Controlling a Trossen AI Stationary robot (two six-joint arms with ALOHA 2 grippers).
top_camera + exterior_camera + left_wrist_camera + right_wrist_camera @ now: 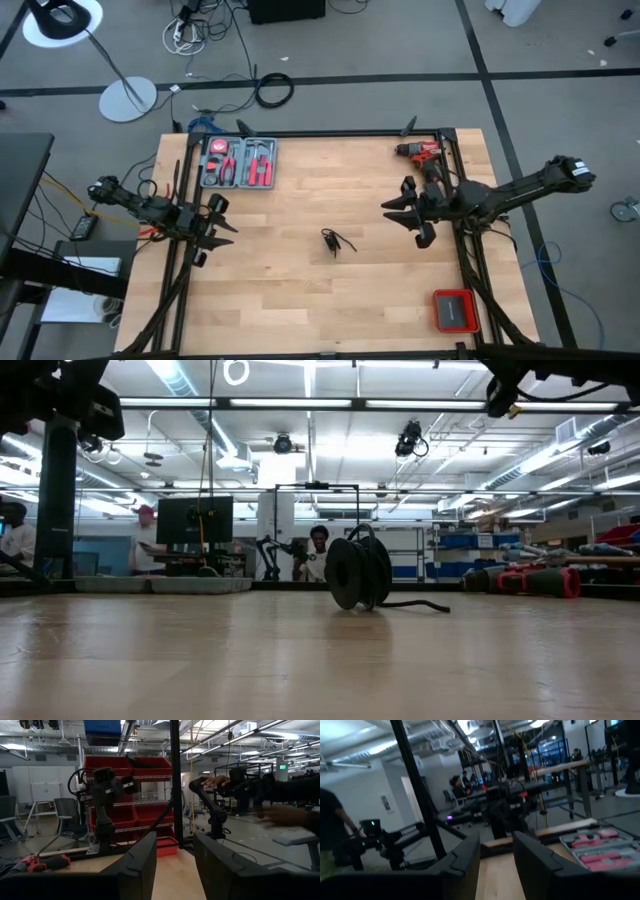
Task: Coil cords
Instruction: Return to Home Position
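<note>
Pale wood bench [300, 670] across lower frame of low view. Centre frame: cords [372, 565] wound on black spool [345, 573], standing on its rim, short tail lying toward frame right; coiling judged finished. High view: left hand [215, 226] mid-left, right hand [406, 212] mid-right, both released, empty, well apart from spool, presumably parking.

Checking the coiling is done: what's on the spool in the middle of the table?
Black cord is wound around the spool; one end trails onto the table. The windings cover the spool's core, so the cord's other end cannot be seen.
</note>
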